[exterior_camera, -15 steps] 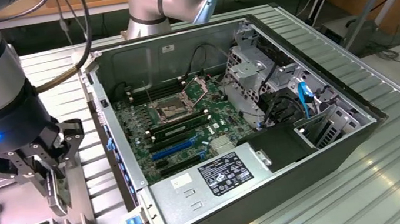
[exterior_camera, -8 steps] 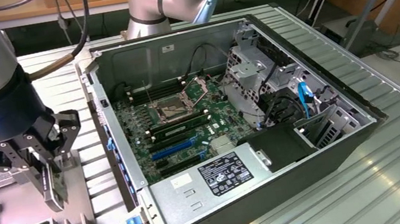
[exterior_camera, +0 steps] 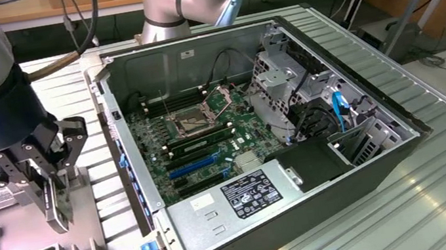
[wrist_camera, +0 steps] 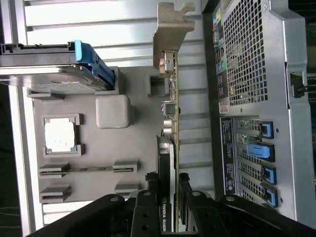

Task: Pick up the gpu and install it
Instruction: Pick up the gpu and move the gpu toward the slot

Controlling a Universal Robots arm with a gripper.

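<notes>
- gripper (wrist_camera: 167,181): fingers (wrist_camera: 150,185) clamped on the two faces of the gpu (wrist_camera: 168,150), toward the end away from its bracket.
- gpu stands on edge, silver bracket (wrist_camera: 171,34) pointing away from the wrist. It sits over the grey parts tray (wrist_camera: 98,148), along the tray side nearest the PC case (wrist_camera: 256,59). It's clear of the tray.
- My read on the step: pick-up, grasp made, install not started.
- Also on the tray, apart from the card: hard drive (wrist_camera: 54,74), CPU chip (wrist_camera: 59,134), memory stick (wrist_camera: 81,169).
- Further out: case lies open, motherboard (exterior_camera: 206,134) exposed, blue expansion slots (exterior_camera: 192,167) bare.
- I'd judge the move ahead calls for about a quarter turn, card edge square to a slot, bracket toward the case's rear wall.
</notes>
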